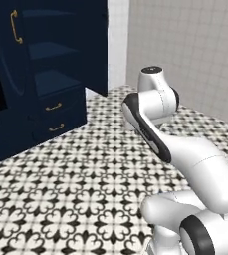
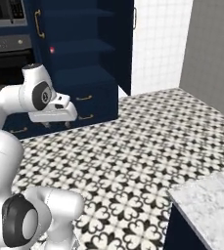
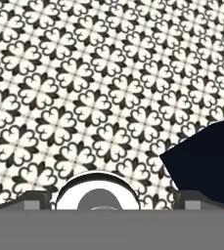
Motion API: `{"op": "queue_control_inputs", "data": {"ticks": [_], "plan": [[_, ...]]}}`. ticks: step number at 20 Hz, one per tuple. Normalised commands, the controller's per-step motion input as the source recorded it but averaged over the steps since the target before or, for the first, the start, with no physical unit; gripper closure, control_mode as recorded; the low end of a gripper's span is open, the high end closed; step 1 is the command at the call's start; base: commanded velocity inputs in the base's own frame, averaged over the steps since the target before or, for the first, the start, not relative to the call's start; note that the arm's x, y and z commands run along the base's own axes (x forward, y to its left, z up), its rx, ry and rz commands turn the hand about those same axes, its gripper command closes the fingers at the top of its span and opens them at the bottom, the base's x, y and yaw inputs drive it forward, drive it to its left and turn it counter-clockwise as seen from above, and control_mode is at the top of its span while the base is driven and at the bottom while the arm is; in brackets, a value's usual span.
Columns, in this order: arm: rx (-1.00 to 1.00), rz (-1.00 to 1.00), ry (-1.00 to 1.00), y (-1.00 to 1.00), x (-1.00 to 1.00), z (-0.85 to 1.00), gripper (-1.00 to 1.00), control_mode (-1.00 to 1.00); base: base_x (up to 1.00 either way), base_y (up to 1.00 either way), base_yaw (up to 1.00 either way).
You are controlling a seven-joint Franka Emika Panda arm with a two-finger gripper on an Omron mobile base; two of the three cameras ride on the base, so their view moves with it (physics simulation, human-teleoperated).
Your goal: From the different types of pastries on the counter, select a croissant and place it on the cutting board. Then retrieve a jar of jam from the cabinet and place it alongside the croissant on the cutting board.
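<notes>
The tall navy cabinet (image 1: pixel 56 82) (image 2: pixel 84 58) stands open, showing its flat shelves. On a middle shelf sits a tiny red spot, the jar of jam (image 2: pixel 51 49), too small to see more of it. My gripper (image 2: pixel 56 125) hangs over the patterned floor in front of the cabinet's lower drawers, pointing down, well below the jar and a little to its right. In the hand view my gripper (image 3: pixel 112 199) is open with nothing between its fingertips (image 3: pixel 35 198), and a dark navy corner (image 3: pixel 206 163) shows at the right. A corner of the marbled counter (image 2: pixel 209 200) shows at the lower right. The croissant, the other pastries and the cutting board are out of view.
The cabinet's open door (image 2: pixel 125 44) juts out toward the white tiled wall. A black oven (image 2: pixel 6 49) sits to the left of the shelves. Drawers with gold handles (image 1: pixel 53 106) lie under them. Black-and-white floor tiles (image 1: pixel 85 179) stretch between the base and the cabinet.
</notes>
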Motion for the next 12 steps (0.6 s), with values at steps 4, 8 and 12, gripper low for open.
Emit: {"op": "queue_control_inputs", "data": {"ticks": [4,8,12], "plan": [[0.00,0.00,0.00,0.00,0.00,0.00,-1.00,1.00,1.00,-0.02,0.12],[0.00,0.00,0.00,0.00,0.00,0.00,-1.00,1.00,1.00,-0.04,0.12],[0.00,0.00,0.00,0.00,0.00,0.00,-1.00,1.00,1.00,-0.35,0.14]]}}
